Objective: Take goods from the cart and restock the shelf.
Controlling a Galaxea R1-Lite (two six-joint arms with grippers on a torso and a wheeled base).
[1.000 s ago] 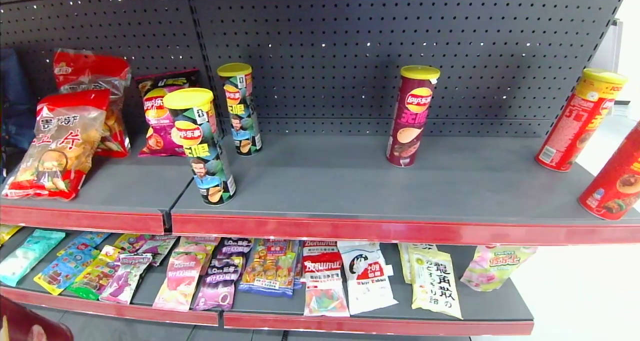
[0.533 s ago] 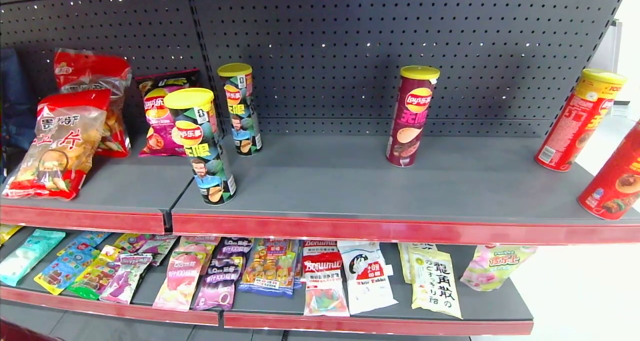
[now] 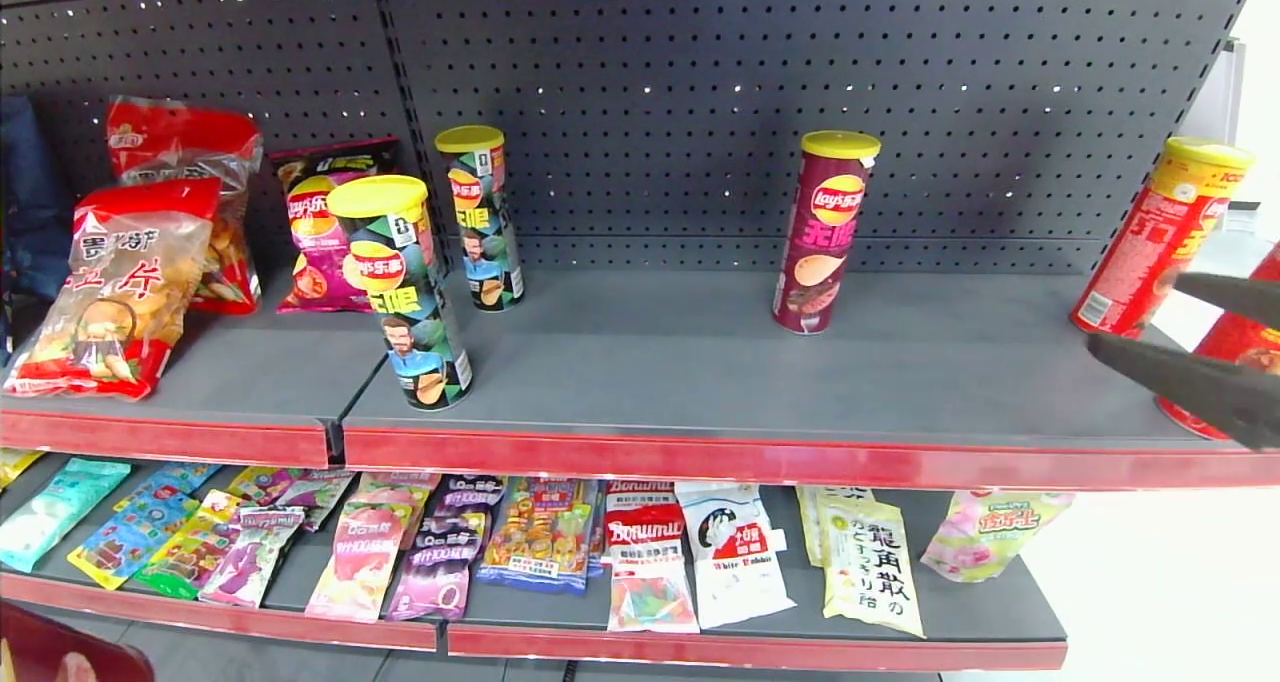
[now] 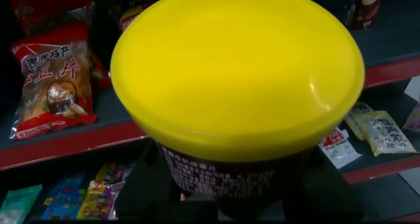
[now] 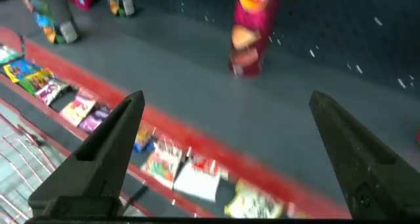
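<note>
The right jaws are wide apart and hold nothing. The left jaws look closed around the bottom of a new can [image 4: 236, 73] with a big yellow lid, but the lid hides most of the grip, so I am not fully sure.

The job is partly done. The top shelf [image 3: 700, 362] has some goods on it. There are two green cans [image 3: 400, 292] on the left part. One dark red can [image 3: 822, 232] stands alone in the middle, near the back wall. Two red cans [image 3: 1150, 242] stand at the far right end. Red snack bags [image 3: 120, 292] and a purple bag [image 3: 325, 232] lean at the far left. There is a lot of bare room between the green cans and the dark red can, and more between the dark red can and the red cans. I think more cans need to go in those gaps. The lower shelf [image 3: 1000, 612] looks pretty full of candy packets [image 3: 640, 552].

The new can is not on the shelf yet. It hangs out in front of the shelves, on the left side, with the snack bags behind it.

The right arm comes in from the right edge. Its jaws sit low over the front of the top shelf, just in front of the nearer red can, pointing toward the middle. The left arm is down low with its can standing up straight.
</note>
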